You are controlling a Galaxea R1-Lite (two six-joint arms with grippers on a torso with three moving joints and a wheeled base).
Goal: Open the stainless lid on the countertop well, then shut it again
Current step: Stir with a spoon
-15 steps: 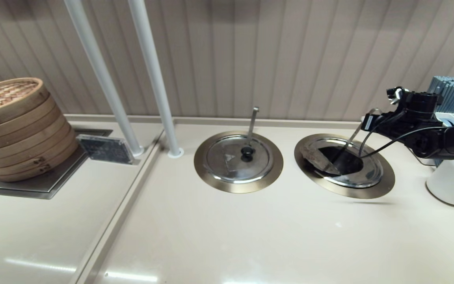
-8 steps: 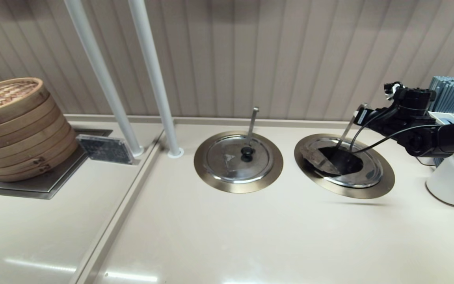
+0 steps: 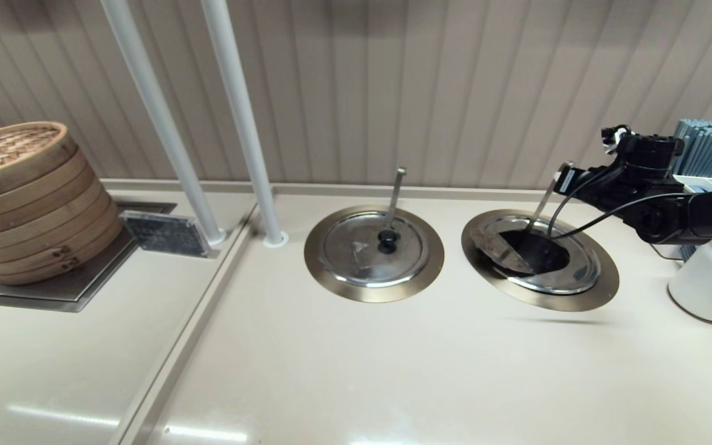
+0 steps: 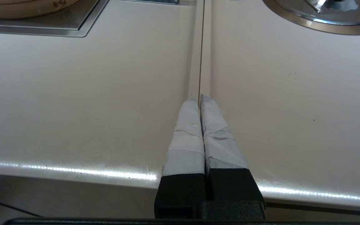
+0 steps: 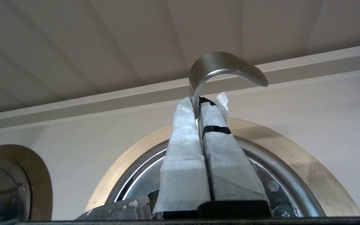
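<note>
Steel ladle handle (image 5: 198, 93) pinched between right gripper (image 5: 198, 107) fingers, above right-hand well (image 3: 603, 290); lid (image 3: 569, 275) there sits askew. Handle may slip sideways. Left gripper (image 4: 200, 100) closed, empty, near edge.

The countertop (image 3: 356, 371) is overlooked from the head; the countertop well (image 5: 305, 162) is viewed closely by the right wrist.

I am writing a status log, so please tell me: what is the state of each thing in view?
Right lid: flap folded back, dark opening shows.
Ladle handle: slanted, held near its hooked end.
Right gripper: shut on the ladle handle.
Left lid: closed, lying flat.
Left gripper: shut, empty, above the counter.
Steamer stack: covered.
</note>
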